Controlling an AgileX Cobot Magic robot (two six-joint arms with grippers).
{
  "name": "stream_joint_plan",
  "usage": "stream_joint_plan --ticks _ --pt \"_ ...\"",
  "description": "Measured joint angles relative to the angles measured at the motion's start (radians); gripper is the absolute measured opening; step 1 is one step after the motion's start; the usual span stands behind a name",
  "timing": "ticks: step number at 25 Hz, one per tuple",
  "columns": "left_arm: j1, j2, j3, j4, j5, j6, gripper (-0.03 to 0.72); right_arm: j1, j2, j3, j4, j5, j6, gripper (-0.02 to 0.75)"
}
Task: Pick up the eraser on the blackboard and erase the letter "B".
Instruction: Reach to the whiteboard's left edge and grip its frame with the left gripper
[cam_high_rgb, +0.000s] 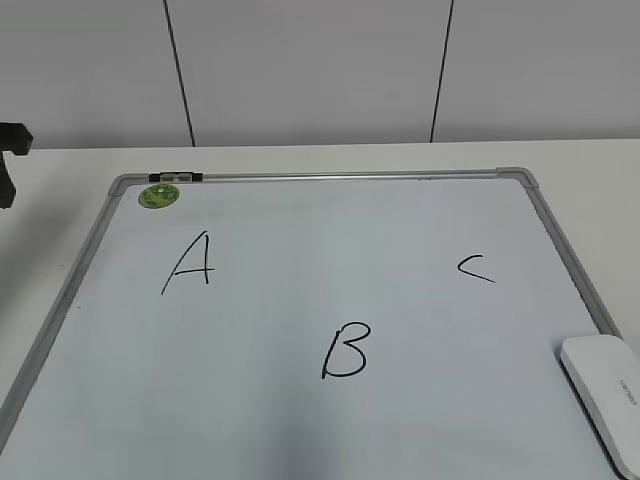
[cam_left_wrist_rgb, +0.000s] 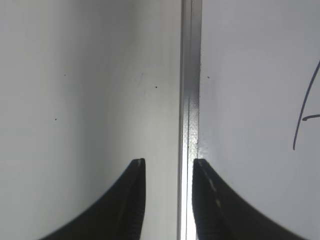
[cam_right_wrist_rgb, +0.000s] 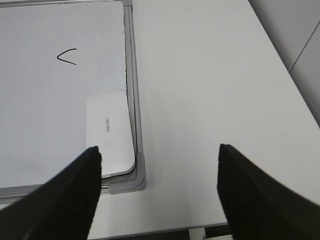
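The blackboard (cam_high_rgb: 300, 225) is a white board in a grey frame, lying flat on the table. The black letter "B" (cam_high_rgb: 345, 350) is at its front middle. The white eraser (cam_high_rgb: 605, 395) lies on the board's front right corner and also shows in the right wrist view (cam_right_wrist_rgb: 110, 132). My right gripper (cam_right_wrist_rgb: 159, 150) is wide open and empty, above the table just right of the board's corner cap (cam_right_wrist_rgb: 137, 177). My left gripper (cam_left_wrist_rgb: 168, 162) is open and empty, in the air just left of the board's left frame rail (cam_left_wrist_rgb: 190, 100).
A black "A" (cam_high_rgb: 190, 262) is at the board's left and a small "C" (cam_high_rgb: 476, 267) at its right. A green sticker (cam_high_rgb: 158, 195) and a marker clip sit at the far left corner. The table's front edge (cam_right_wrist_rgb: 200, 220) is close under my right gripper.
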Motion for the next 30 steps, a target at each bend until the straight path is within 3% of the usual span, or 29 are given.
stream_joint_plan --ticks 7,30 --pt "0.000 0.153 -0.139 -0.009 0.098 0.046 0.241 0.000 0.000 0.000 0.000 0.000 0.000 0.536" --pt "0.000 0.388 -0.152 -0.052 0.057 0.127 0.240 0.000 0.000 0.000 0.000 0.000 0.000 0.536"
